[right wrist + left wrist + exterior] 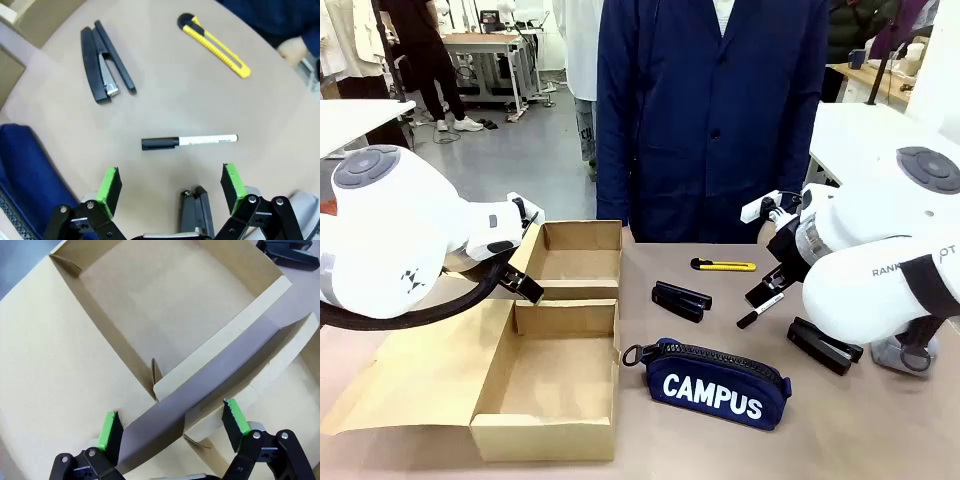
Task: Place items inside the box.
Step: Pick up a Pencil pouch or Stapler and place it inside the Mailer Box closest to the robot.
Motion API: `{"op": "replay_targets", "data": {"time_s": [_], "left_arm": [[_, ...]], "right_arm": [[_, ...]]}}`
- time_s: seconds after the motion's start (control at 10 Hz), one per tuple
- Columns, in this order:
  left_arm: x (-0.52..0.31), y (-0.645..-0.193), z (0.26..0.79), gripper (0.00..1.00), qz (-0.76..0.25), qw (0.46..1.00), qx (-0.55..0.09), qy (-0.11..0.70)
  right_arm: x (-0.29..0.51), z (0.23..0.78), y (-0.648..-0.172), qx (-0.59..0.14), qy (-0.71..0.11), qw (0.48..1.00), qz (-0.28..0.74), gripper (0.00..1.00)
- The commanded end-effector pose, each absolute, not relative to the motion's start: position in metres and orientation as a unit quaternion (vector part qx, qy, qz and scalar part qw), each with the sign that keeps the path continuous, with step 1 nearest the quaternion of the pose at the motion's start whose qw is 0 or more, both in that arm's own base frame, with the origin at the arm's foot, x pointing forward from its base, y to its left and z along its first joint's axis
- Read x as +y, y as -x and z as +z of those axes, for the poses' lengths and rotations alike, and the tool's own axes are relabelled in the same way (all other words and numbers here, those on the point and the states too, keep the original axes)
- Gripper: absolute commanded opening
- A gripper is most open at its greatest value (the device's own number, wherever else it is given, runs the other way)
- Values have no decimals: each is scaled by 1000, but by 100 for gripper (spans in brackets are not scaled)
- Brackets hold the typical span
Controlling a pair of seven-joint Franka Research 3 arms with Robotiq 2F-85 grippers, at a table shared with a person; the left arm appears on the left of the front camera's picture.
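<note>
The pouch [715, 388] near me is navy with white "CAMPUS" lettering. The utility knife [724, 265] is yellow with a black end. The marker [190, 141] is white with a black cap. The left stapler [681, 299] and the right stapler [825, 345] are black. The box [545, 420] and the smaller box [582, 262] are plain brown, and the table [880, 430] is tan. My right gripper [171, 182] is black with green pads [109, 184].

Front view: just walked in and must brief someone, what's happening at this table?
Both arms hold nothing. The left claw hangs open over the wall where the larger box meets the smaller box; the right claw is open above the marker pen. The larger box looks empty, lid flap open. The CAMPUS pouch, two staplers and the utility knife lie on the table. A person stands opposite.
</note>
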State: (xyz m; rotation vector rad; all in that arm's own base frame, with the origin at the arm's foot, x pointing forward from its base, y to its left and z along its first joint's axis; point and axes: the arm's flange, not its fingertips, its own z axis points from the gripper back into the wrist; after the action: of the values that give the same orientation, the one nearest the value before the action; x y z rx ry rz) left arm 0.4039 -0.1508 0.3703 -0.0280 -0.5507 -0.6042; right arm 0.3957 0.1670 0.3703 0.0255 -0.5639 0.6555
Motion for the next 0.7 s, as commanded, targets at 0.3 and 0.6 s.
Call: {"op": "replay_targets", "data": {"time_s": [0.3,0.6], "left_arm": [[-151,-404,370,100,-294,917,-268,14],[-151,-404,370,100,-294,917,-268,14]], "right_arm": [[167,370,-396,-273,-12,908,318,100],[167,370,-396,-273,-12,908,318,100]]}}
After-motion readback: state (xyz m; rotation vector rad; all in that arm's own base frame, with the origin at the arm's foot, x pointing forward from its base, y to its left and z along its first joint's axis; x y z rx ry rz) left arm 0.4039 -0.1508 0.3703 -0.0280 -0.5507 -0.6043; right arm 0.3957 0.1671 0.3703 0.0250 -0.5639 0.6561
